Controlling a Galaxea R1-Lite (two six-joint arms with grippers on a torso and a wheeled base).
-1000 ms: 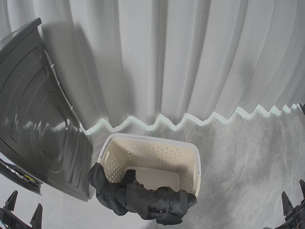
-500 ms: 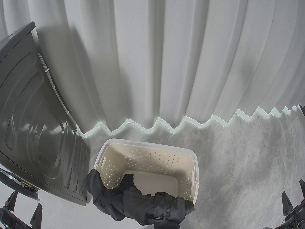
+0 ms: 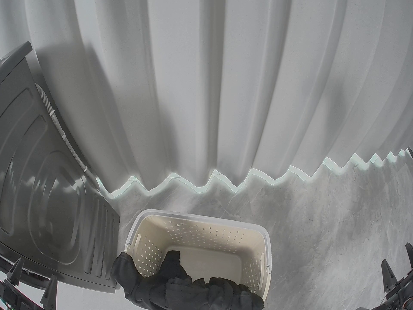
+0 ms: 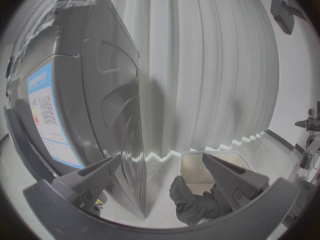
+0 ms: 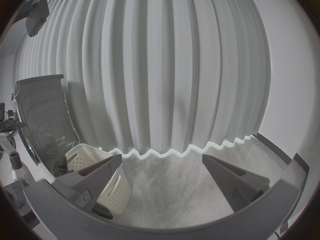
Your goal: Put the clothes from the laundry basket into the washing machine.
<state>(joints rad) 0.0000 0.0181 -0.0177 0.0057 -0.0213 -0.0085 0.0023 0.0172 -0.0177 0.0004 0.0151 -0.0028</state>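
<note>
Where the clothes lie: a dark garment (image 3: pixel 185 291) drapes over the near rim and near-left corner of the laundry basket (image 3: pixel 198 215), part of it inside and part hanging outside.
Laundry basket: cream with perforated walls, standing on the grey floor (image 3: pixel 335 220), just beside the washing machine (image 3: pixel 47 212).
Washing machine: grey, at the floor's left edge, its side panel facing the basket.
Left gripper (image 3: pixel 36 272): fingers apart and holding nothing, low at the near-left, in front of the machine and apart from the garment.
Right gripper (image 3: pixel 396 255): fingers spread and empty, over the floor's near-right, well apart from the basket.
Curtain (image 3: pixel 215 87): white and pleated, hanging to the floor's far edge behind the basket.
</note>
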